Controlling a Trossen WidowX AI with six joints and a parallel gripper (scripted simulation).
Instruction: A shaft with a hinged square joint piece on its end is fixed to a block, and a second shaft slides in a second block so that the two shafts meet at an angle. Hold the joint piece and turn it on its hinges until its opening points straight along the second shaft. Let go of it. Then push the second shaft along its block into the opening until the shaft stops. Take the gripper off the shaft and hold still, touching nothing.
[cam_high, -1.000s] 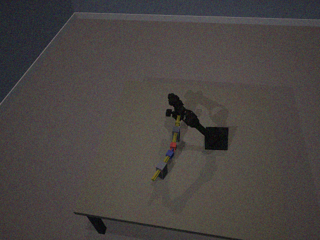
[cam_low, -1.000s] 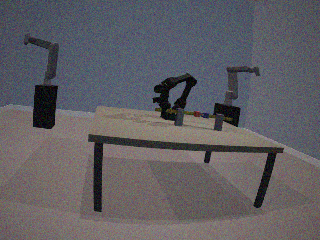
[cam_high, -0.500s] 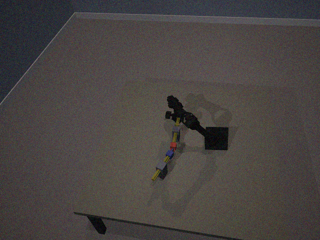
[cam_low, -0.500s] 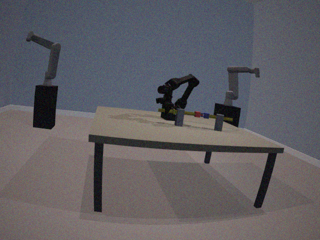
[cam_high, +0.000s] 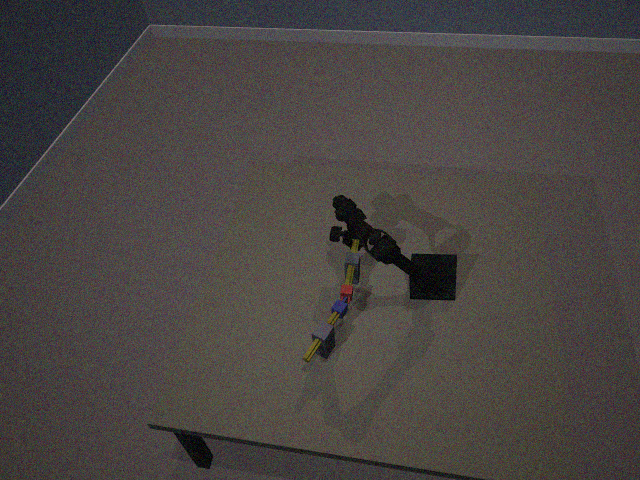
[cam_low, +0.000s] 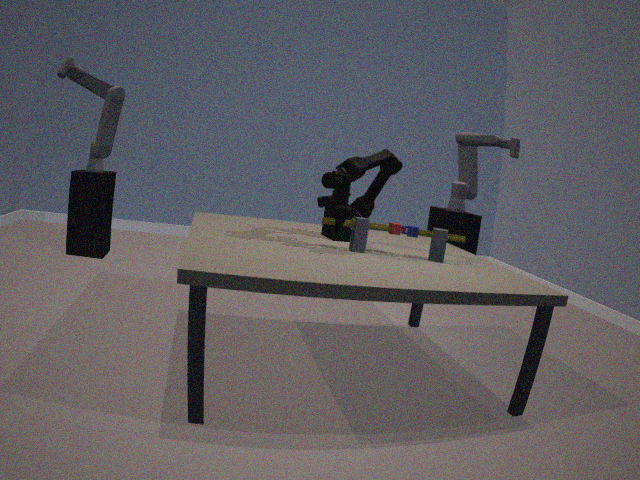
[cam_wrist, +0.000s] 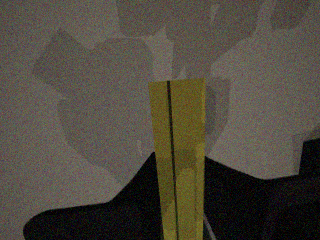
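My gripper is shut on the second yellow shaft, near its outer end, which sticks out past the fingers. This shaft runs through its grey block. Its inner end meets the red joint piece, whose opening faces along this shaft. How deep the shaft sits in it cannot be told. The red piece is hinged to a blue piece on the first yellow shaft, held in the other grey block.
The arm's black base stands to the right of the shafts in the top view. The table's front edge lies beyond the first shaft's block. Two pale arms on black pedestals stand behind the table.
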